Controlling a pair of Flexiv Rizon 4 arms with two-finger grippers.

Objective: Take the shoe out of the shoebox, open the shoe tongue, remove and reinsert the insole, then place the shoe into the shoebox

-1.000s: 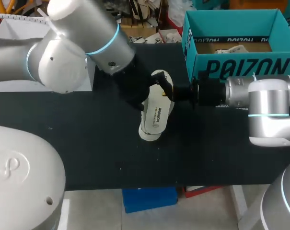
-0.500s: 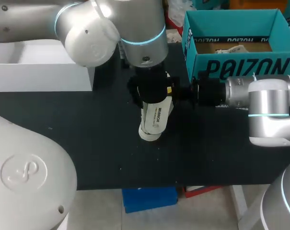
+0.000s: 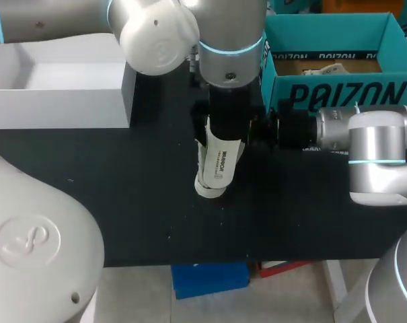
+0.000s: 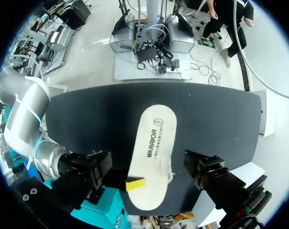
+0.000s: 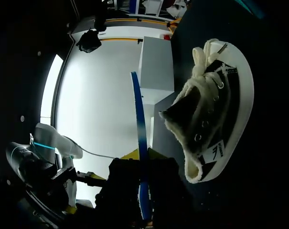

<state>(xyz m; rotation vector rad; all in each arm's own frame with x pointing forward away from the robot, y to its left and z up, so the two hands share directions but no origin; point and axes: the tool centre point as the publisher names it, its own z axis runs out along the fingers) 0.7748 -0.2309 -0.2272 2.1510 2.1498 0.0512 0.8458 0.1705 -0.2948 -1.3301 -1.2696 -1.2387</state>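
From the head view you have the teal shoebox (image 3: 338, 94) at the far right of the black counter (image 3: 122, 195) and an open white box (image 3: 62, 111) at the far left. Your left arm comes in from the left and ends over the middle. Its left hand (image 3: 227, 134) points straight down above a long white insole (image 3: 218, 161) with dark print, and you cannot tell from here whether that hand is open or closed. Your right arm lies level from the right, in front of the shoebox, and its right hand (image 3: 253, 129) meets the insole's far end, just beside the left hand. In the left wrist view you look down on the insole's flat printed face, outside the shoebox. One yellow fingertip (image 4: 134, 182) of the right hand rests on the insole's edge, near the end closest to the shoebox. This view shows the left hand open. In the right wrist view the insole shows edge-on as a thin blue strip running out from between the two yellow tips. They press it from both sides, so the right hand is closed on the insole. Just beside the strip is the shoe (image 5: 216, 105), black with a white sole, white laces and a fleecy lining. It rests on the counter, out of the shoebox, with its mouth turned toward the insole.
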